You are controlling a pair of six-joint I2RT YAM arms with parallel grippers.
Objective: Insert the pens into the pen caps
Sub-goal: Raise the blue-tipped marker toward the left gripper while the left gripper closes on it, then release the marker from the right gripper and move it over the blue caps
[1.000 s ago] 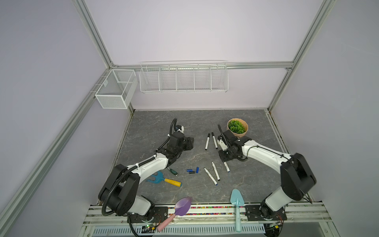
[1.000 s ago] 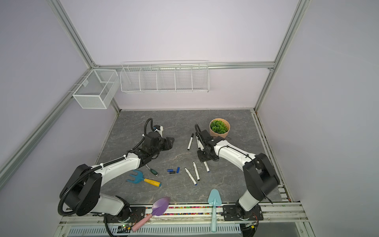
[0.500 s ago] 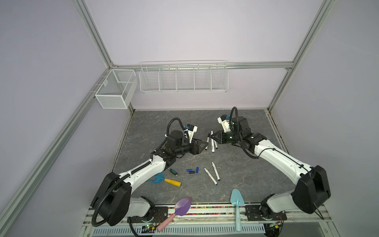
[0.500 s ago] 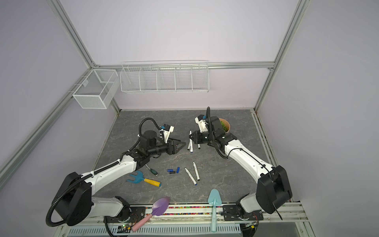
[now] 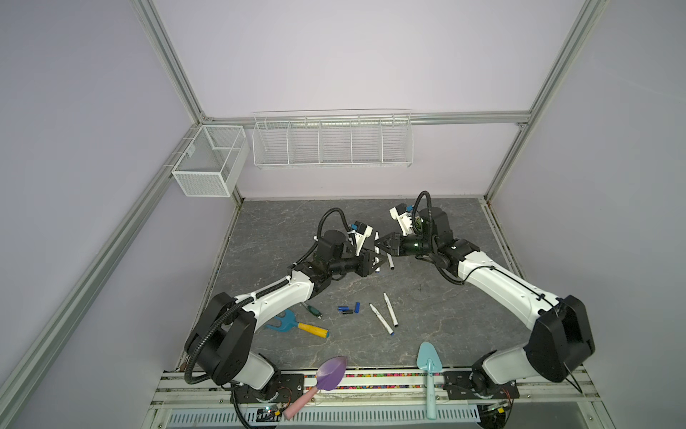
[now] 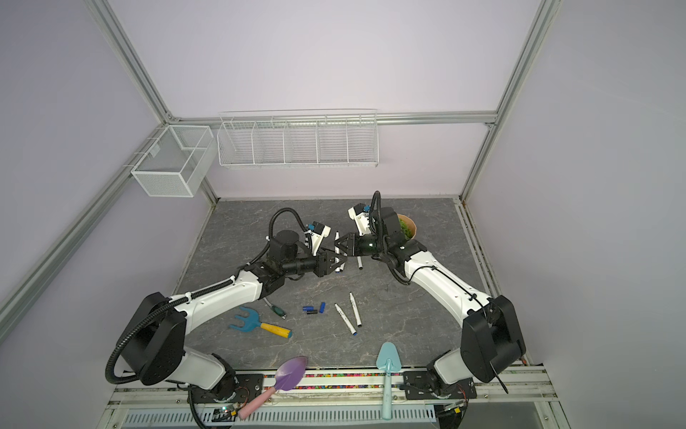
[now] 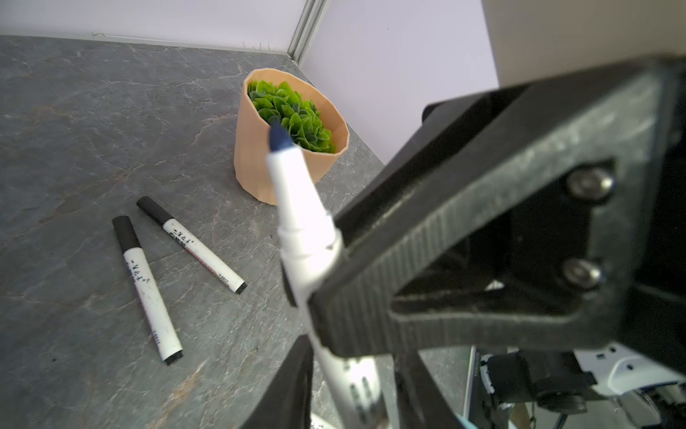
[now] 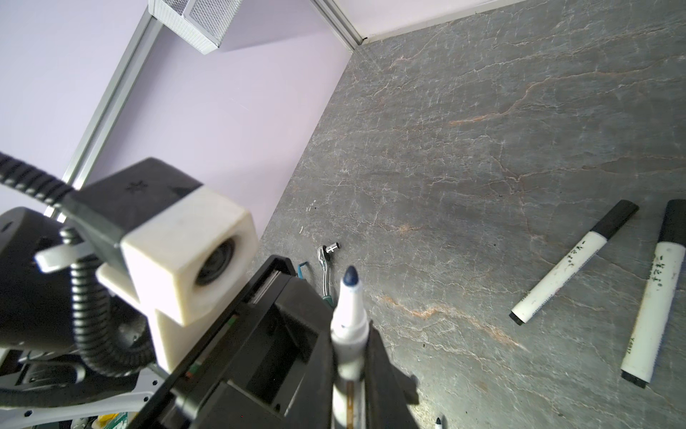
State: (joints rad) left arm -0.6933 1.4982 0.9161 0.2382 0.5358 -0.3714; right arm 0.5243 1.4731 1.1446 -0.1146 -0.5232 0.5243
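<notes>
Grey marbled table, lilac walls. Held pen hangs off the table near the plant pot, bare blue tip slanting upward, long axis running across the left gripper. Right gripper is clamped on the barrel. Left jaws flank it lower down; grip cannot be told. Risk: two grippers on one barrel, so a skewed pull could twist it loose, and an early release drops it. Loose caps lie well away from the pot.
</notes>
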